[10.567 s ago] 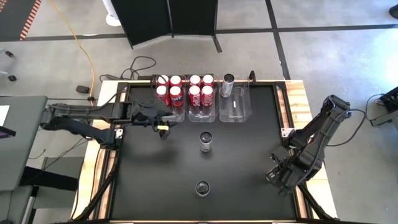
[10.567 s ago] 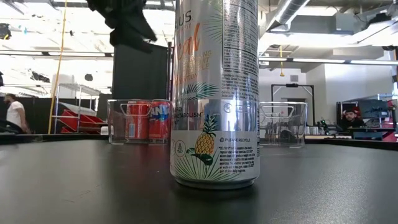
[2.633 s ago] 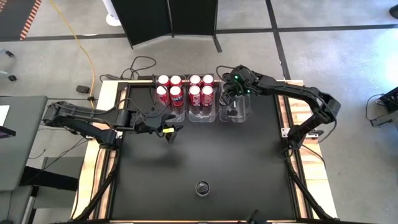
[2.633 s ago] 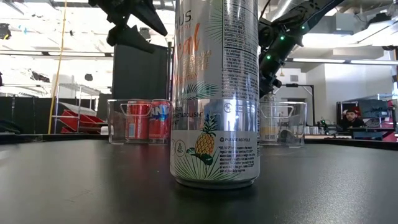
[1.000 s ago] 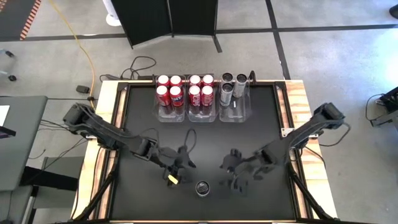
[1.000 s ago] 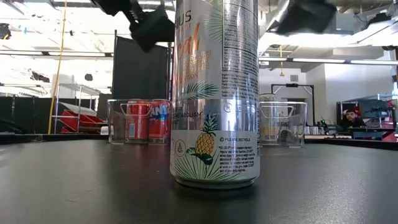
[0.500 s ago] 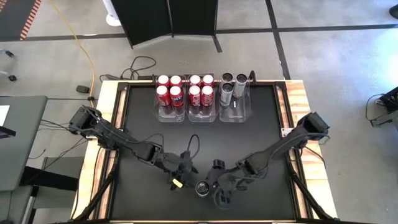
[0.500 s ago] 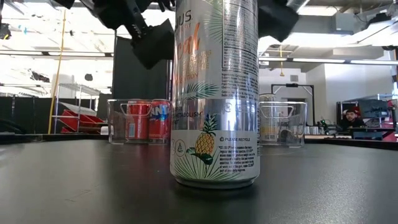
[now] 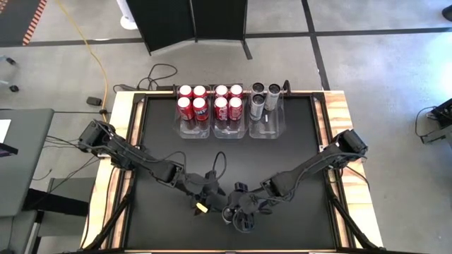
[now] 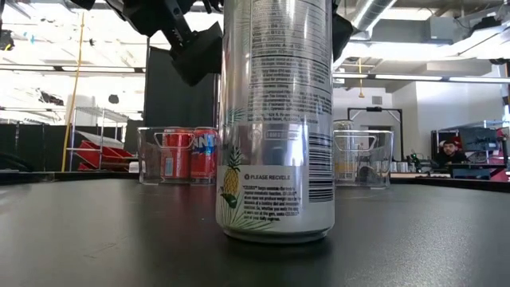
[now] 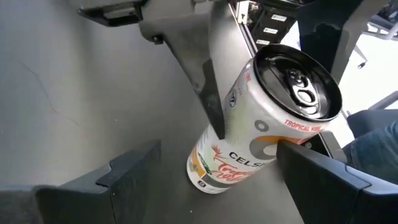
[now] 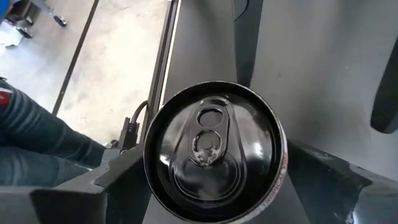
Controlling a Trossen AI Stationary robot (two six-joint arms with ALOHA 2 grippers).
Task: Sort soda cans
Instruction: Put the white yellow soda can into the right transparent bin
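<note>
On the table (image 9: 162, 226), the right tool (image 9: 239, 213) has turned the silver can (image 10: 276, 119).

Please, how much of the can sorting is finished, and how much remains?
Done: eight red cans stand in two bins, three silver cans in the third bin. In hand: the right pincer is about to close on the last silver can near the front of the table; the left pincer hangs open beside it. Left: carry that can to the third bin.

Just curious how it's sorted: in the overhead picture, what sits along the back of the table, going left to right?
Four red cans in a clear bin → four more red cans in the next bin → three silver cans in the last bin.
</note>
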